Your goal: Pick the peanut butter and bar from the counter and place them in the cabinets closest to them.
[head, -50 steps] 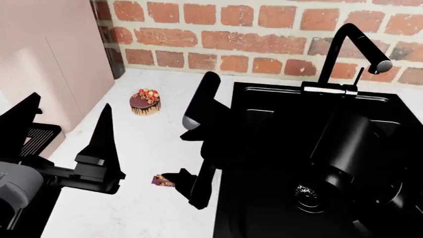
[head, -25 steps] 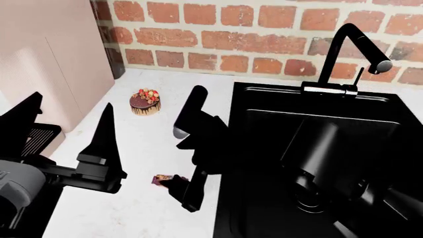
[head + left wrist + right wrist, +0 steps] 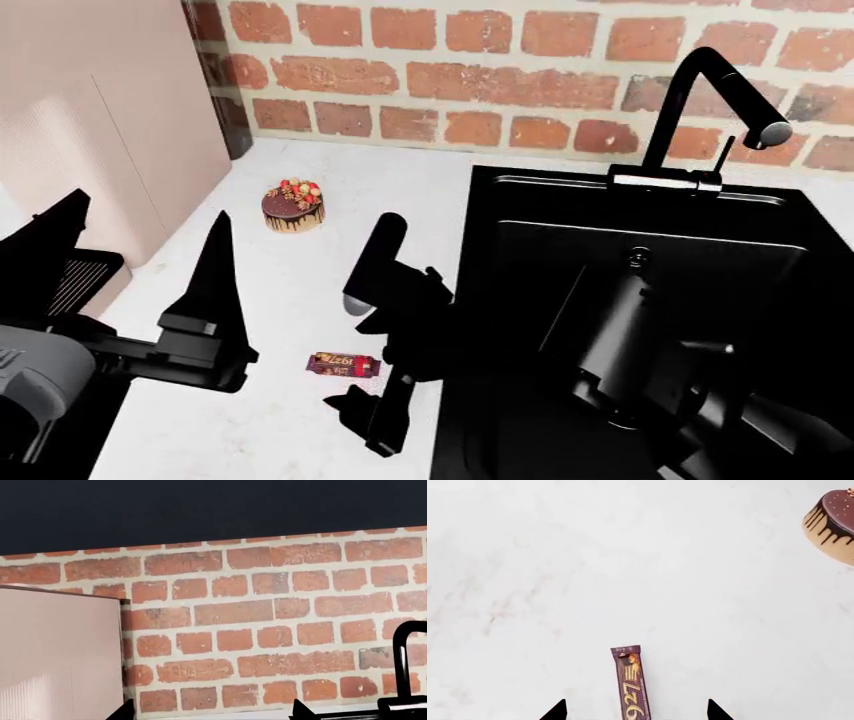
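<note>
Simulated kitchen. Red brick backsplash (image 3: 507, 60), white marbled counter (image 3: 307, 270), black inset sink (image 3: 641, 250) with black gooseneck faucet (image 3: 701, 100), pale pink cabinet (image 3: 94, 120) at the counter's left end, small chocolate cake (image 3: 294, 206) on the worktop.

The peanut butter doesn't show up in any view, so no idea where it sits. In the right wrist view the bar (image 3: 630, 682) runs off the edge, so its far end is lost, and the cake (image 3: 832, 522) is clipped at the corner. Only the two fingertips (image 3: 555, 711) of the right gripper poke in there. Same deal in the left wrist view, just the tips (image 3: 127, 711) plus a slice of the faucet (image 3: 404, 670). From the head view, the print on the bar is too small to read, and the right arm (image 3: 400, 320) blocks part of the sink (image 3: 747, 240) rim.
</note>
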Robot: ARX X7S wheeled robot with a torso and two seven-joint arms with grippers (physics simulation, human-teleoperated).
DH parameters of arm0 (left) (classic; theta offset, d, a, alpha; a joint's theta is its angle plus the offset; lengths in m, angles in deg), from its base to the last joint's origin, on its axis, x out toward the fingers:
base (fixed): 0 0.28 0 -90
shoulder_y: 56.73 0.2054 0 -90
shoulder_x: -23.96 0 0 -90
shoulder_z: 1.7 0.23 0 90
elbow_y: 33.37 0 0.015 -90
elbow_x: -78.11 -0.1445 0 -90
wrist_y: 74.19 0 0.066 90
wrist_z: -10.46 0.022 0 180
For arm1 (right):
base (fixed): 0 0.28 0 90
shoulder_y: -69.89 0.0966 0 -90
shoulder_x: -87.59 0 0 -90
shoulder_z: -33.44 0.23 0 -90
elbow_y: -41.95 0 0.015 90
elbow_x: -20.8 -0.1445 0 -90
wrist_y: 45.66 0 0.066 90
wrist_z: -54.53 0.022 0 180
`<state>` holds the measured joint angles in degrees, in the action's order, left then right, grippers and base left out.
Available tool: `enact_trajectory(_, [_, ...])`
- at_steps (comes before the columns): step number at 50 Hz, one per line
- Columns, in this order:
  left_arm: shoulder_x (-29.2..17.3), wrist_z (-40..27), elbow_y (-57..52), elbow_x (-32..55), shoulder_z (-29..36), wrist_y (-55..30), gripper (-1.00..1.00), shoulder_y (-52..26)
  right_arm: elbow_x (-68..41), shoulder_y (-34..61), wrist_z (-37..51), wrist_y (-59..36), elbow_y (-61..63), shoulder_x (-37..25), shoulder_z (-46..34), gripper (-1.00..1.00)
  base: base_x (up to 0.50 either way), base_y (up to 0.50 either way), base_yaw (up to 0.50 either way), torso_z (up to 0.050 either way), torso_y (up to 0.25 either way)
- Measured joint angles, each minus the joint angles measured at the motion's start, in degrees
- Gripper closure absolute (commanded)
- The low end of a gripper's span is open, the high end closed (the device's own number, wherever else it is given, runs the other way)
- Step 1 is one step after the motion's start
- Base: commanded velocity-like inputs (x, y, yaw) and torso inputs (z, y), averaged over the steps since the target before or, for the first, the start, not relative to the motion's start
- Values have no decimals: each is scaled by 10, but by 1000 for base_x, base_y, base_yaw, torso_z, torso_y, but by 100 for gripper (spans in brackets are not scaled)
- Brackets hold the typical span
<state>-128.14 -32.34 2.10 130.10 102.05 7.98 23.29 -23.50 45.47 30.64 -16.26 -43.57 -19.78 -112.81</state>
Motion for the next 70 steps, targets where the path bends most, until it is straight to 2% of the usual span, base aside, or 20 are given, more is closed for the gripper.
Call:
enact_trajectory(21, [1,3,6,-2,4,2,-100,-3,-3,-8,-25,29,-38,8,-1,-100,0,1,2,0,0])
enact_trajectory(22, [1,3,7,-2,3,2,-100,-2,-3,-8,-25,29,-39,8,-1,100,10,5,4,0,0])
enact_trajectory(33, [-1,3,7,-1,2,5,-100,0,-24,-11,-31,27,-31,9,-4,100,1,2,2,0,-3])
enact_trajectory(53, [-3,1,6,-3,2,10,-100,4,-26,-11,13,1,20,-16,4,100,0,0,0,0,0])
enact_trajectory(70, [-2,-2,2,-2,6,5,-100,-2,-61,7,69,-10,87,-47,86,100,0,0,0,0,0])
